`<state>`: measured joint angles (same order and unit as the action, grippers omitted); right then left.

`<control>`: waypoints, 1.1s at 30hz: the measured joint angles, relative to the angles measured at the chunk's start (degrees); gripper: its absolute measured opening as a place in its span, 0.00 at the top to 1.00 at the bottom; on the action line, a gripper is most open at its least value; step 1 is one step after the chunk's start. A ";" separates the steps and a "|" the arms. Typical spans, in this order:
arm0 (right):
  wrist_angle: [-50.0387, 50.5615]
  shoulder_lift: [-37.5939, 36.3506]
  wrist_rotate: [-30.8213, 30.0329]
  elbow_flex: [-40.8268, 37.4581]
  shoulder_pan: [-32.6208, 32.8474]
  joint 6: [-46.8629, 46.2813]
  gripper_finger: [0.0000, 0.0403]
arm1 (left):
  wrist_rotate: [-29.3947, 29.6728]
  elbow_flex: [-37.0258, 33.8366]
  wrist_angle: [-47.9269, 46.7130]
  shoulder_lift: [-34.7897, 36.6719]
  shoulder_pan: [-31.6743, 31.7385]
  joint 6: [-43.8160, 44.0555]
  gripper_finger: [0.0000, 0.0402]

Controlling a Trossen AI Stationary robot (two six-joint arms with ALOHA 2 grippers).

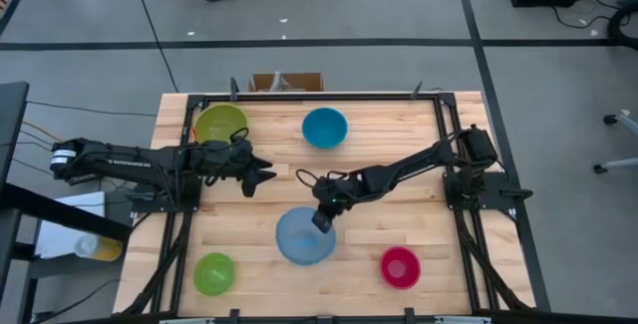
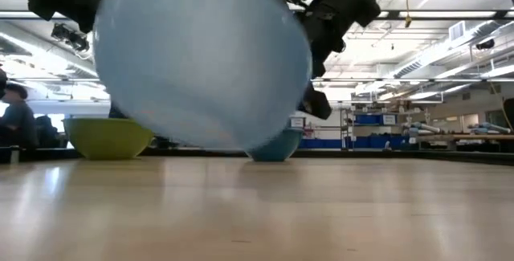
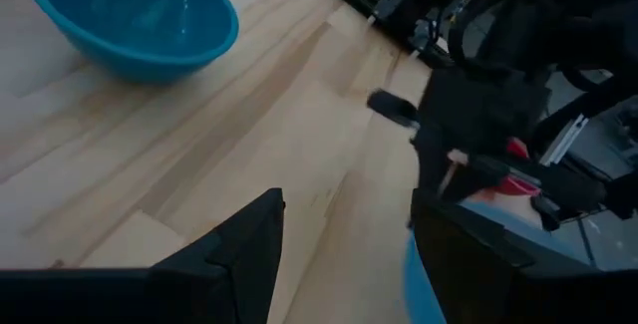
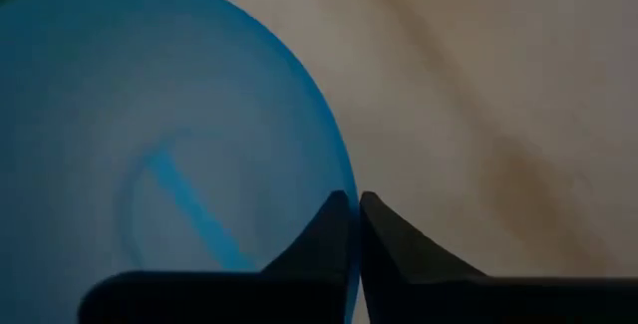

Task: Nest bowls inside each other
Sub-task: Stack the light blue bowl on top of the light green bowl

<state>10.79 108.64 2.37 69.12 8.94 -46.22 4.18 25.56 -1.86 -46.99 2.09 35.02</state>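
My right gripper [image 1: 322,220] is shut on the wide pale blue bowl [image 1: 305,236] near the table's middle front. My left gripper [image 1: 261,176] stands open over bare wood at left of centre, pointing toward the right arm, with nothing between its fingers [image 3: 249,244]. Standing on their bases are the large lime green bowl [image 1: 220,123] at the far left, the bright blue bowl [image 1: 324,127] at the far middle, the small lime green bowl [image 1: 213,273] at the near left and the magenta bowl [image 1: 400,266] at the near right. My right gripper pinches the pale blue bowl's rim [image 4: 344,204] on its far right side, one finger inside the bowl and one outside. The fingers slant down from the far right. In the low view the bowl [image 2: 201,60] shows tilted, its underside off the table top.
A dark frame [image 1: 439,115] runs round the table top, and both arm bases stand at its sides. Bare wood lies between the bowls. A cardboard box [image 1: 286,82] sits beyond the far edge. A person [image 2: 16,120] shows in the room behind.
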 joint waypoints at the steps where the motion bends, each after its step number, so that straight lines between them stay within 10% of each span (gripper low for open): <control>1: 0.49 -0.30 -1.27 -0.05 -0.15 0.07 0.96 | 0.01 0.00 0.04 -0.18 0.00 -0.18 0.45; 14: 8.47 -7.33 -22.39 -0.04 -4.71 12.66 0.97 | -0.54 0.00 3.53 -3.54 -0.35 2.92 0.45; 33: 7.52 -11.37 -28.36 2.79 -16.88 47.04 0.97 | 5.58 0.87 14.60 -8.19 11.55 3.01 0.45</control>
<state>18.31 97.27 -25.99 71.91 -7.94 0.82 9.76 26.43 12.75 -55.17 13.64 38.03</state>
